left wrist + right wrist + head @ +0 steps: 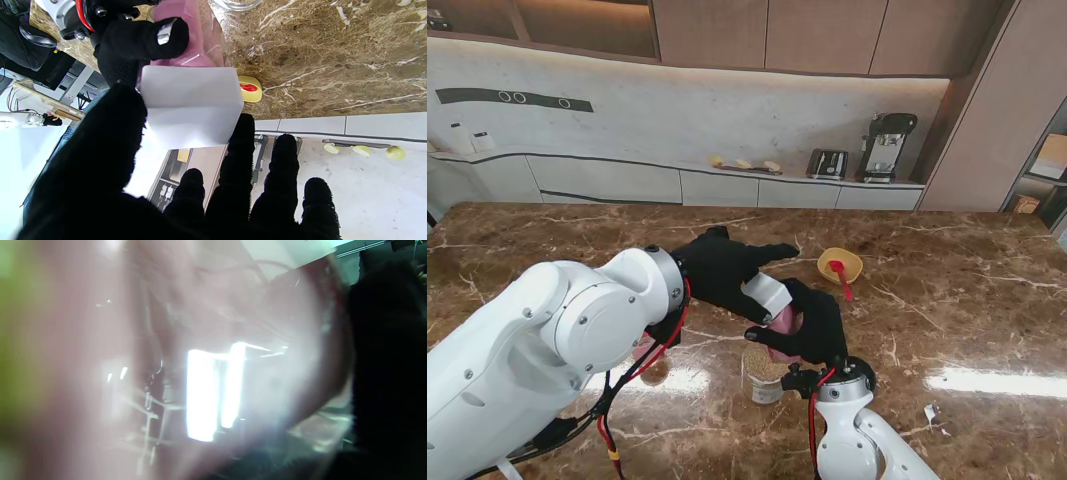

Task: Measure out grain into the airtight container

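right robot hand [812, 325] grips pink container [186, 43] | left robot hand [727, 270] holds white lid [191, 106] | right wrist view blurred

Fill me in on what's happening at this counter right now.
Both hands work close together over the marble table. The right hand grips a pink translucent container, while the left hand holds a white lid against its end. Just under them stands a cup of grain. A yellow bowl with a red spoon sits untouched, farther from me and to the right.

Pink container [785, 322]; white lid [768, 294]; yellow bowl [839, 264]
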`<action>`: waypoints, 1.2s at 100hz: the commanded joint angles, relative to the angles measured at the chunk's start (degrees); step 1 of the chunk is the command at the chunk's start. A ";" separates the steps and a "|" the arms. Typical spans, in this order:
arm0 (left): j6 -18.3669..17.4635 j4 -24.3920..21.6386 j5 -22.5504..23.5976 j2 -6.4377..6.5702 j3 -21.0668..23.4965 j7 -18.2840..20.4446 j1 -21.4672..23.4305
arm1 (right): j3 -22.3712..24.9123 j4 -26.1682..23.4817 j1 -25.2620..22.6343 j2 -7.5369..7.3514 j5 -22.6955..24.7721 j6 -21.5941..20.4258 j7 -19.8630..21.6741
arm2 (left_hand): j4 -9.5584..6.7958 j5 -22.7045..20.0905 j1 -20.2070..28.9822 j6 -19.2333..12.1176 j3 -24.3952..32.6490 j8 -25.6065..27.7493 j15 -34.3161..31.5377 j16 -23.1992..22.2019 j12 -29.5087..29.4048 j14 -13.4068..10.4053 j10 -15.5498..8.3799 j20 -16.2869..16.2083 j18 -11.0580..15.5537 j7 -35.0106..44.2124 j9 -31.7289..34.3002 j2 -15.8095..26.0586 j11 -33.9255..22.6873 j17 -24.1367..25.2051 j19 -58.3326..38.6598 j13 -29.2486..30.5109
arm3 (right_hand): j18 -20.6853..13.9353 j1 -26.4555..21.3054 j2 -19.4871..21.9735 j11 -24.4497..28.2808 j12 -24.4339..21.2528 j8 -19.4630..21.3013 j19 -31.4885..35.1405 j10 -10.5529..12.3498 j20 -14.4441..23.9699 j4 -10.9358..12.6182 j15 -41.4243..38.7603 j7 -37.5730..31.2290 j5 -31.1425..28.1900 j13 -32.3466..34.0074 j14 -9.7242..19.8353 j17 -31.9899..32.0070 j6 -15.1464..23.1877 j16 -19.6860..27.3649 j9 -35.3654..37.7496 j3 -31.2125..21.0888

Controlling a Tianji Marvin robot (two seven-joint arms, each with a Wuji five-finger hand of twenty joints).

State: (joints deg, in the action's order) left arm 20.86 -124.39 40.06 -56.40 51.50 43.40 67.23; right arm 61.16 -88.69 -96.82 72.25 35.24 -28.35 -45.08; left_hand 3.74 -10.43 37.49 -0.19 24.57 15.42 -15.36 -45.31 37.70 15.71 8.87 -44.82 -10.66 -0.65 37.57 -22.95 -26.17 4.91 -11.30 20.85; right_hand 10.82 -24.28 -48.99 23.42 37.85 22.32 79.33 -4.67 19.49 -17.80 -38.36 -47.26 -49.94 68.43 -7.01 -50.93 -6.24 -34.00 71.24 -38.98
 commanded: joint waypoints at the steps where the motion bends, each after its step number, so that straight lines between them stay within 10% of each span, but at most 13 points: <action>1: -0.37 0.66 0.19 -0.07 0.16 -0.57 0.58 | -0.07 -0.39 -0.36 0.14 -0.10 -0.05 0.49 | -1.25 2.78 4.86 -1.81 16.29 0.55 -1.74 -0.61 1.02 -1.71 -5.14 -0.57 -0.07 0.10 0.03 1.67 -1.14 1.16 0.19 0.23 | -2.48 -17.76 9.73 5.69 2.05 1.62 2.26 7.19 0.21 3.10 -5.61 -8.52 -4.94 4.58 5.38 -0.77 21.49 -2.22 3.98 -23.82; 16: -3.82 1.15 -1.19 -0.23 1.34 -1.65 1.44 | -0.04 -0.48 -0.43 0.20 -0.49 -0.08 0.63 | 1.15 2.80 7.99 -3.01 26.31 -0.07 -1.12 -0.45 7.53 -3.32 -7.73 0.98 2.12 -0.05 -0.31 -1.66 0.82 0.74 0.64 -1.02 | -2.48 -17.79 9.67 5.66 2.04 1.60 2.26 7.18 0.20 3.12 -5.61 -8.51 -4.92 4.58 5.38 -0.77 21.47 -2.22 3.94 -23.85; 58: -13.90 3.62 -9.10 -0.56 4.20 -4.91 3.31 | 0.07 -1.50 -1.10 0.56 -3.73 -0.41 2.49 | 5.35 2.91 16.38 -4.72 27.48 3.88 -1.16 -1.37 8.75 -6.99 -11.52 4.59 7.37 1.55 1.98 -5.56 1.74 -0.38 1.13 -2.20 | -2.62 -17.95 9.44 5.76 2.13 1.60 2.27 7.22 0.20 3.15 -5.66 -8.58 -5.08 4.68 5.42 -0.89 21.49 -2.25 4.03 -23.96; 78: -20.71 6.18 -15.17 -0.51 5.14 -5.44 2.77 | 0.27 -2.16 -1.56 0.74 -5.97 -0.94 3.89 | 1.21 2.61 19.32 -6.33 30.22 5.70 -0.49 0.19 -3.09 -10.85 -16.06 2.89 9.77 2.43 1.51 -3.76 0.00 -0.44 -0.23 -3.40 | -2.66 -17.96 9.36 5.79 2.18 1.58 2.26 7.19 0.20 3.15 -5.69 -8.61 -5.11 4.75 5.46 -0.93 21.45 -2.27 4.08 -24.00; 120: -28.54 7.62 -17.12 -0.15 5.58 -5.36 2.44 | 0.51 -2.70 -2.01 0.95 -9.53 -1.69 6.13 | 0.88 1.47 23.54 -9.01 32.27 2.34 0.50 3.38 -15.05 -16.79 -22.73 -2.05 11.95 12.83 5.70 -3.07 3.26 -0.30 -2.04 -3.33 | -2.48 -17.96 9.23 5.81 2.23 1.52 2.29 7.16 0.21 3.14 -5.71 -8.63 -5.15 4.74 5.38 -0.96 21.42 -2.29 4.11 -24.13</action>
State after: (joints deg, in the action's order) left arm -6.74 -116.57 23.46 -56.51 57.86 37.88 69.31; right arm 61.71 -91.23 -98.64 72.81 26.20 -30.22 -39.99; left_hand 9.73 -10.47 51.17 -7.00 46.54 19.76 -15.31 -42.58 22.18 11.47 19.72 -44.99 -1.12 9.50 34.59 -30.37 -16.55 4.08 -12.06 17.95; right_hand 10.82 -24.20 -49.60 23.42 37.85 22.32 79.90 -4.68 19.49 -17.80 -37.73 -48.02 -50.07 68.43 -7.01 -50.94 -6.17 -34.03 71.23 -38.97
